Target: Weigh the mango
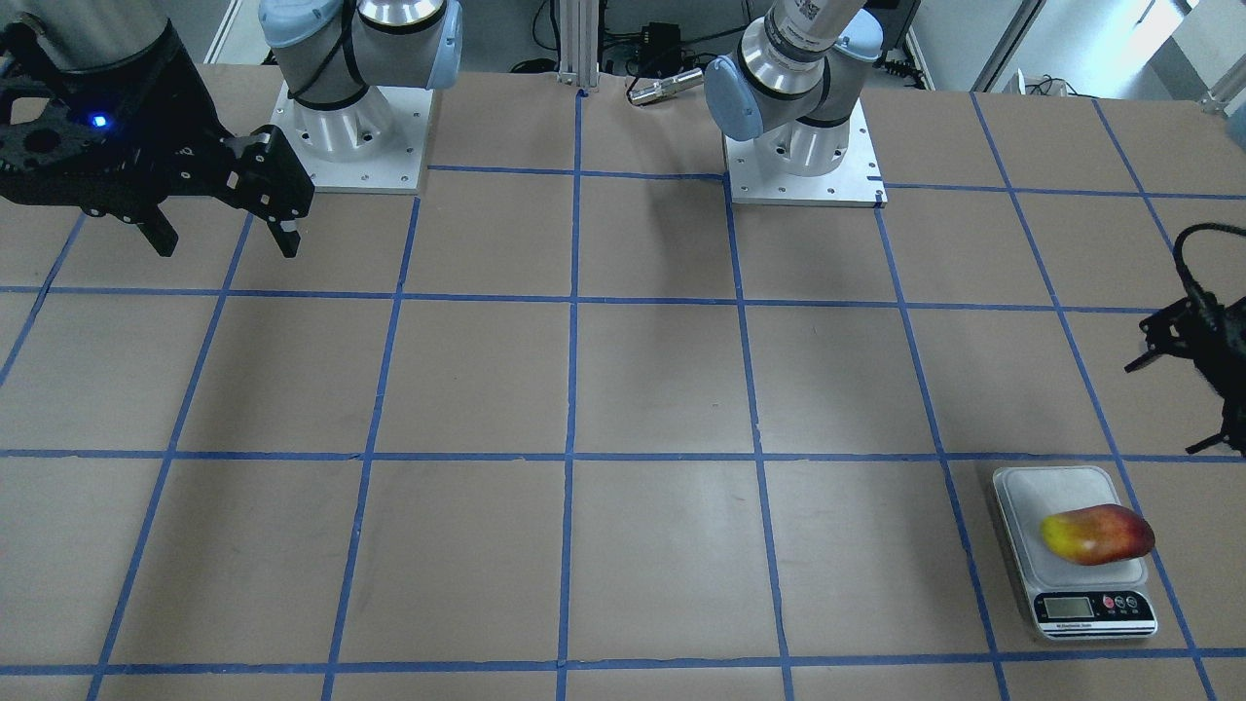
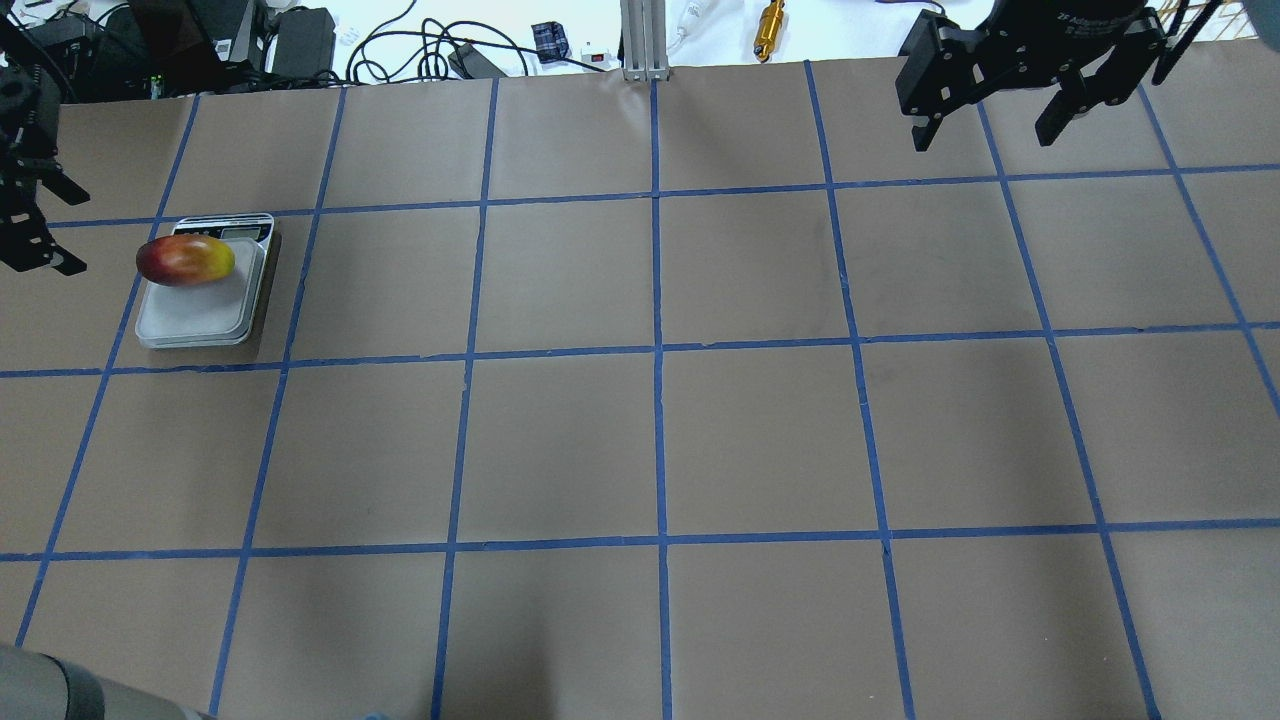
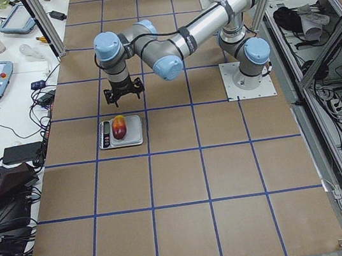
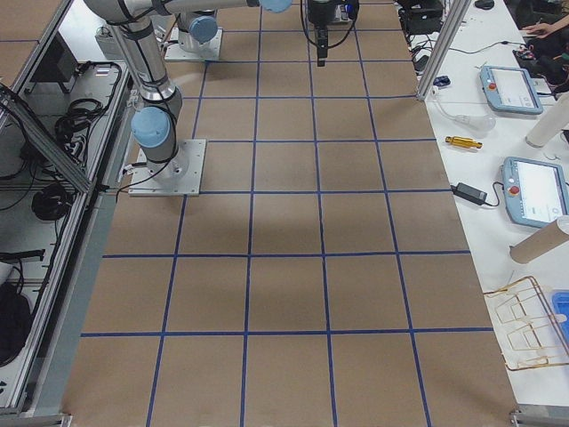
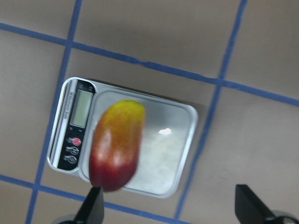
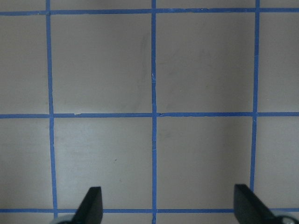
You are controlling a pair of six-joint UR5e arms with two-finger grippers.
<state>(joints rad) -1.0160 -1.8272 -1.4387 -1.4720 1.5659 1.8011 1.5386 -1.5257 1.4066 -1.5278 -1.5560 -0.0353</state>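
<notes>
the mango (image 1: 1097,534) lies on its side on the scale (image 1: 1034,495), across the platform at the end nearest the display (image 5: 80,108), yellow tip over the steel and red end poking just past the platform's rim. nothing grips it. my left end effector (image 5: 170,210) hangs above the scale with its fingers spread wide and nothing between them, so i judge the placing step done and the weighing itself in hand. as i see it, the next move calls for keeping that arm off the scale so no extra load reaches the platform, letting the number settle, and reading it. i would also watch the overhanging red end, since the fruit is rounded and could rock toward the buttons (image 5: 74,149) beside it. the right end effector (image 2: 985,135) is well apart from the scale, at the opposite end of the counter (image 1: 662,389), also spread open and empty. as for writing, the scale's display shows no digits i can make out from any camera. a thin line of print runs alongside the display and another sits under it, both too blurred or small to read. the right end effector's housing carries white lettering in the overhead view, and i can't read it with any confidence.
</notes>
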